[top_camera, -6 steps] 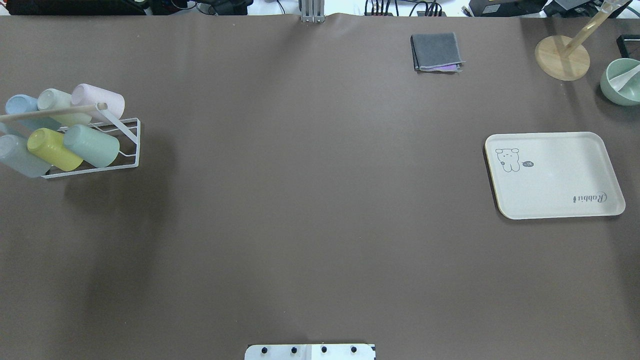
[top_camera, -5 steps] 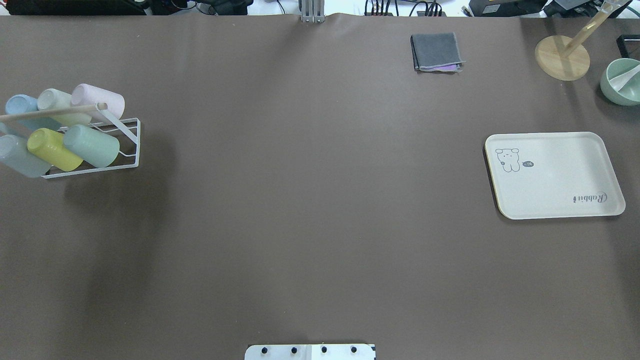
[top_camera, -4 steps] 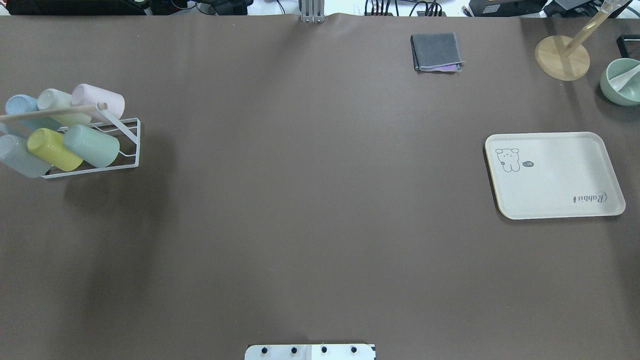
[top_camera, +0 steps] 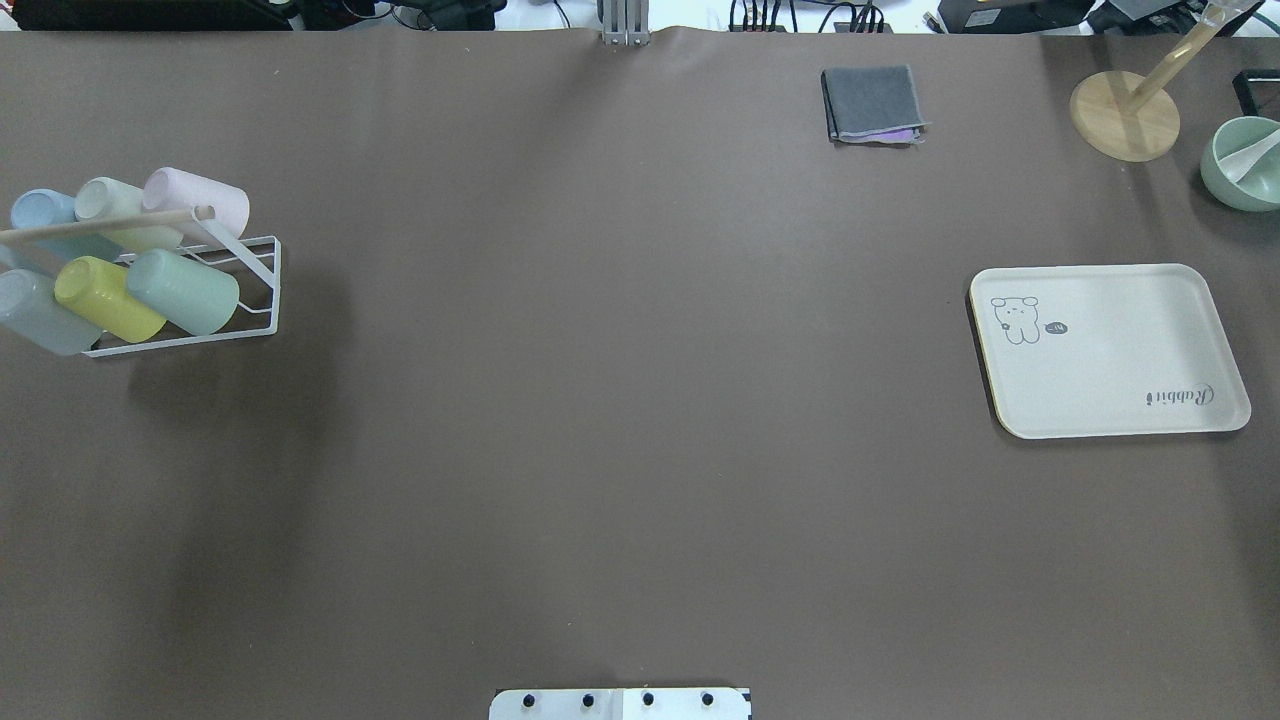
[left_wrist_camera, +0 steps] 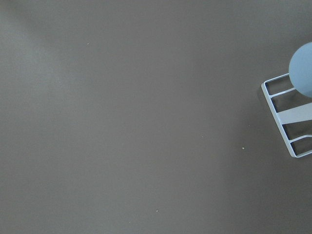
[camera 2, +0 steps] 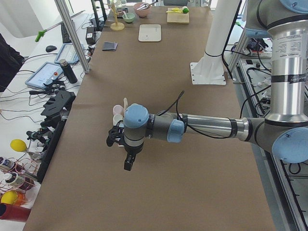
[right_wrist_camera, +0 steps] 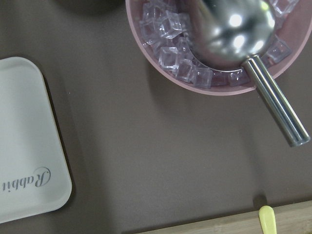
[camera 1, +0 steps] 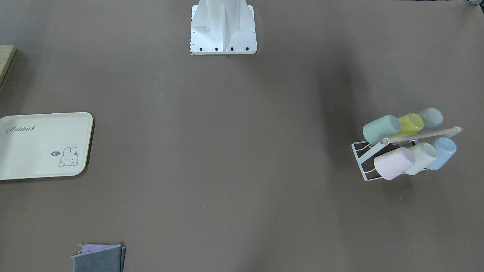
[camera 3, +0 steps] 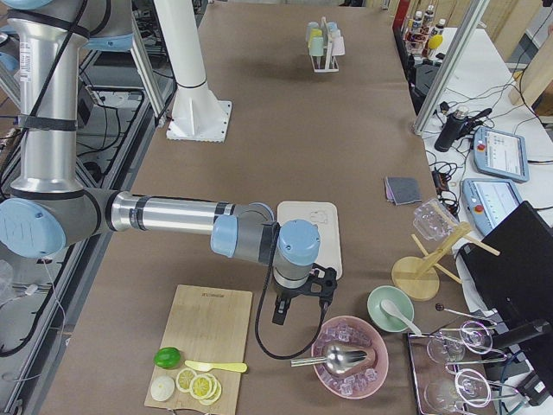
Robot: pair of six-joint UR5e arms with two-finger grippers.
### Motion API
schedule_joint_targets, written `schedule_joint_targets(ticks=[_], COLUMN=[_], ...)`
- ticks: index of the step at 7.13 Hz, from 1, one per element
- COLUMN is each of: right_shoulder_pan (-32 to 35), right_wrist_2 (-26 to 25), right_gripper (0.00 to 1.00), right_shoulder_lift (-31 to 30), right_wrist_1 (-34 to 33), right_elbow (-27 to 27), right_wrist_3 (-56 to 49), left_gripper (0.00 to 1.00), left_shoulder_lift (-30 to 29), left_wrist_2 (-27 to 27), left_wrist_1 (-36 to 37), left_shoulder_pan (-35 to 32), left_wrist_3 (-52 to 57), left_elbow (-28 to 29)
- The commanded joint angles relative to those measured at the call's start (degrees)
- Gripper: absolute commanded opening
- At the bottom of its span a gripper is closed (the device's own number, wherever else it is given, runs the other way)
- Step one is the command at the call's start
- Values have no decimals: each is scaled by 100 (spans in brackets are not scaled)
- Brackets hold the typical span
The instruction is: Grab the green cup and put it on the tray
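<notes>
The green cup (top_camera: pixel 185 290) lies tilted on a white wire rack (top_camera: pixel 262 300) at the table's left, next to a yellow-green cup (top_camera: pixel 105 297); it also shows in the front view (camera 1: pixel 381 128). The cream tray (top_camera: pixel 1110 350) lies bare at the right, and shows in the front view (camera 1: pixel 41 145) and the right wrist view (right_wrist_camera: pixel 24 146). My left gripper (camera 2: pixel 113 139) hovers over the table beside the rack; I cannot tell whether it is open. My right gripper (camera 3: pixel 321 290) hovers between the tray and an ice bowl; I cannot tell its state either.
The rack also holds pink (top_camera: pixel 200 198), cream (top_camera: pixel 120 205) and blue (top_camera: pixel 40 212) cups under a wooden bar. A pink ice bowl with a metal scoop (right_wrist_camera: pixel 253 85), a cutting board (camera 3: pixel 203 337), a green bowl (top_camera: pixel 1240 165), a wooden stand (top_camera: pixel 1125 115) and a grey cloth (top_camera: pixel 872 103) surround the tray.
</notes>
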Motion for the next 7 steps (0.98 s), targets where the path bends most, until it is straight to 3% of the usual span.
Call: schedule_joint_targets(ticks=[1, 4, 6, 7], right_shoulder_pan=[-9, -44, -53, -209], right_wrist_2=[-56, -30, 574, 603], right_gripper=[100, 100, 100, 100], right_shoulder_lift=[-23, -260, -252, -200], right_wrist_1=[395, 1442, 1497, 1515], right_elbow=[-151, -477, -529, -486], right_wrist_3=[12, 12, 82, 91], left_gripper=[98, 98, 98, 98], left_shoulder_lift=[-3, 15, 24, 24], left_wrist_2=[-13, -22, -31, -31], left_wrist_1=[7, 7, 16, 16], left_shoulder_pan=[2, -24, -42, -42], left_wrist_3=[-7, 2, 2, -7], left_elbow=[-31, -31, -23, -23])
